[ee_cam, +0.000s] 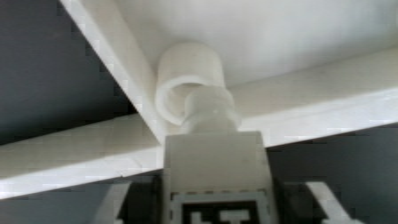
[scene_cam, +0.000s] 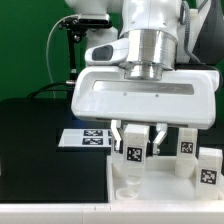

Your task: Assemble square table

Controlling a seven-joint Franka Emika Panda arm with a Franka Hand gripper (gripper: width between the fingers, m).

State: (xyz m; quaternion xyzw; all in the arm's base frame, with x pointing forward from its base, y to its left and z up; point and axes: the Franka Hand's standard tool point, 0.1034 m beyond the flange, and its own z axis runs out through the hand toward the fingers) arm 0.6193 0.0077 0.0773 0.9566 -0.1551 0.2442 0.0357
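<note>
End effector (scene_cam: 134, 132) gripping leg (scene_cam: 134, 152), two legs (scene_cam: 186, 145) beside

White square panel (scene_cam: 150, 185) lies flat on the black table, raised rim visible in wrist view, corner hole (ee_cam: 178, 98) right below the held leg. One chunky white tagged leg (scene_cam: 134, 152) stands upright over the panel between the fingers; two more tagged legs (scene_cam: 186, 145) (scene_cam: 209, 166) stand upright at the exterior view's right.
</note>
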